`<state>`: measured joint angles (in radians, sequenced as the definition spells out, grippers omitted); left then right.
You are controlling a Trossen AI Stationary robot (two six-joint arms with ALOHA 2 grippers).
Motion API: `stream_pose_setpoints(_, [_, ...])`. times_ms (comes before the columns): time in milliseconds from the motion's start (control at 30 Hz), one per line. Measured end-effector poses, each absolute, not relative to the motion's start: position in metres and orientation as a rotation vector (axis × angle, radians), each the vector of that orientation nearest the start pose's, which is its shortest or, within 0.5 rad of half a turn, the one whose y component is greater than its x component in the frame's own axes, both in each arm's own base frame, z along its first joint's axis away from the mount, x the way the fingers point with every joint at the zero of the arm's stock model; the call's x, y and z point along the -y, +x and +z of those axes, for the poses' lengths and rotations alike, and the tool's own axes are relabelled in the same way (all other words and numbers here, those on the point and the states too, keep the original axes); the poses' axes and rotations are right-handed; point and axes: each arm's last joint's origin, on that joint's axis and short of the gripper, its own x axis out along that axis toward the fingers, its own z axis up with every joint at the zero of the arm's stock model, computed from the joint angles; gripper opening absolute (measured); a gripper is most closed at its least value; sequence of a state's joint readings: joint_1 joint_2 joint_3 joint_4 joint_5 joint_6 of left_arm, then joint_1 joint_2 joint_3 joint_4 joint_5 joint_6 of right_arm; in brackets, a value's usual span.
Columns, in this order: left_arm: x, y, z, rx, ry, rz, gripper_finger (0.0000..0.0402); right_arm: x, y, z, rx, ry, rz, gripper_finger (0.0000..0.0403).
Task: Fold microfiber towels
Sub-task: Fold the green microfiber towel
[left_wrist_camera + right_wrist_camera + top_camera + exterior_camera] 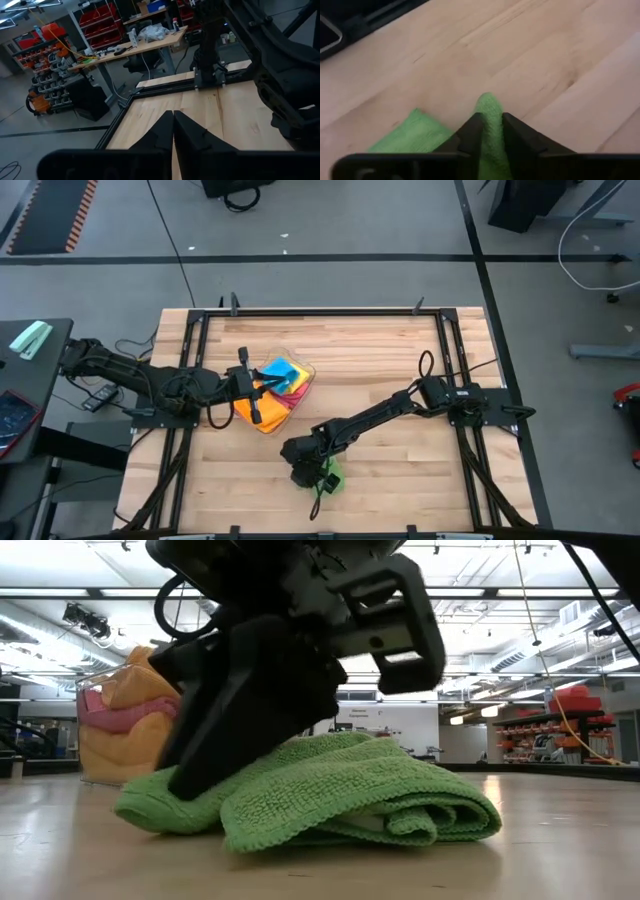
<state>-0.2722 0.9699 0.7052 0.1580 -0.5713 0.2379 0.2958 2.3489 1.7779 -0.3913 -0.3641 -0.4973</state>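
Green microfiber towel sits bunched on the wooden tabletop directly under our right hand, which is down on it near the front edge. Right wrist view shows a raised ridge of green cloth pinched between the two fingers, so we read that hand as closed on the towel with only a narrow gap filled by fabric. Low view shows the towel already doubled over, loose rolled layers on the side away from the hand. Our left hand is well apart, over the clear plastic tub holding the remaining towels (orange, yellow, blue, pink showing); its fingers are shut together with nothing visible between them. Risks from here, as we judge them: the pinch looks like it catches only a thin fold, so a lift could slip off or pick up one layer and let the rest sag, undoing the fold. Dragging instead of lifting could bunch the cloth further, since microfiber grips wood. We can't tell how many layers are actually in the pinch. The left hand is far enough off that arm collision looks unlikely unless the right sweeps toward the tub.
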Motion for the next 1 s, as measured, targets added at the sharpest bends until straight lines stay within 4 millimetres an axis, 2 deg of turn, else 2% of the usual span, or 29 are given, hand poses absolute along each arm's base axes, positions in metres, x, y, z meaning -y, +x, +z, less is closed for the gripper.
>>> stream_pose_setpoints(233, [0.043, 0.211, 0.305, -0.134, 0.28, 0.286, 0.003, -0.155, 0.472, 0.131, -0.799, -0.458, 0.865, 0.0013])
stream_pose_setpoints(333, [0.043, 0.211, 0.305, -0.139, 0.282, 0.285, 0.0027, -0.154, 0.471, 0.133, -0.829, -0.472, 0.873, 0.0007])
stream_pose_setpoints(433, [0.043, 0.211, 0.303, -0.151, 0.287, 0.284, 0.0021, -0.155, 0.468, 0.144, -0.842, -0.507, 0.851, 0.0005])
stream_pose_setpoints(567, [0.042, 0.21, 0.302, -0.161, 0.275, 0.284, 0.0017, -0.156, 0.459, 0.168, -0.861, -0.553, 0.804, 0.0004])
stream_pose_setpoints(700, [0.042, 0.21, 0.302, -0.162, 0.275, 0.284, 0.0022, -0.158, 0.445, 0.199, -0.891, -0.575, 0.731, 0.0003])
stream_pose_setpoints(867, [0.042, 0.21, 0.302, -0.162, 0.275, 0.284, 0.0029, -0.161, 0.422, 0.237, -0.877, -0.609, 0.621, 0.0003])
stream_pose_setpoints(1000, [0.042, 0.21, 0.302, -0.16, 0.274, 0.284, 0.0025, -0.156, 0.401, 0.273, -0.859, -0.574, 0.539, 0.0003])
